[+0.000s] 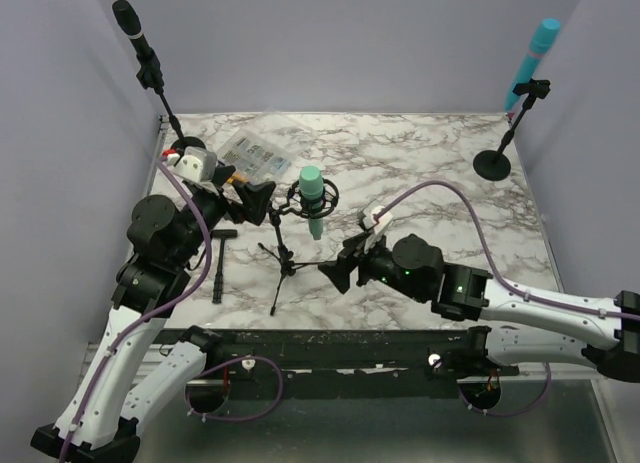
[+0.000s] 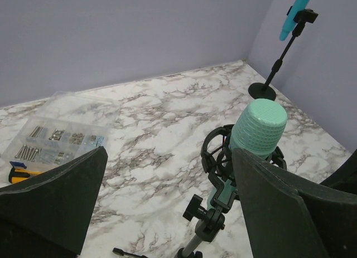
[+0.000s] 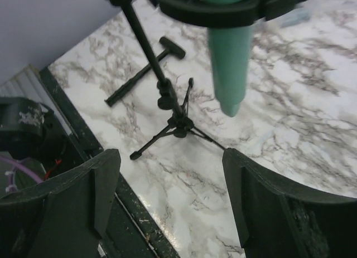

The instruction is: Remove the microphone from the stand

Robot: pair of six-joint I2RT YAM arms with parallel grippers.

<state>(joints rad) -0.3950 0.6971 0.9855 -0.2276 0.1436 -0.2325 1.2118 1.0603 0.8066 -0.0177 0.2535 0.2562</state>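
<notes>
While the microphone (image 1: 312, 188) sits in its shock mount (image 2: 215, 157) on the tripod stand (image 3: 178, 121), centre of the counter (image 1: 440, 153), left fingers (image 2: 56, 202) and right fingers (image 3: 262, 213) stand spread, empty. Risk: an unbraced pull may topple the stand.

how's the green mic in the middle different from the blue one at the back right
The green microphone sits in a black ring mount on a tripod stand; the blue microphone is clipped to a slanted pole on a round base. The green microphone stands mid-table; the blue microphone is at the far right corner. Both are on stands, head up.
</notes>
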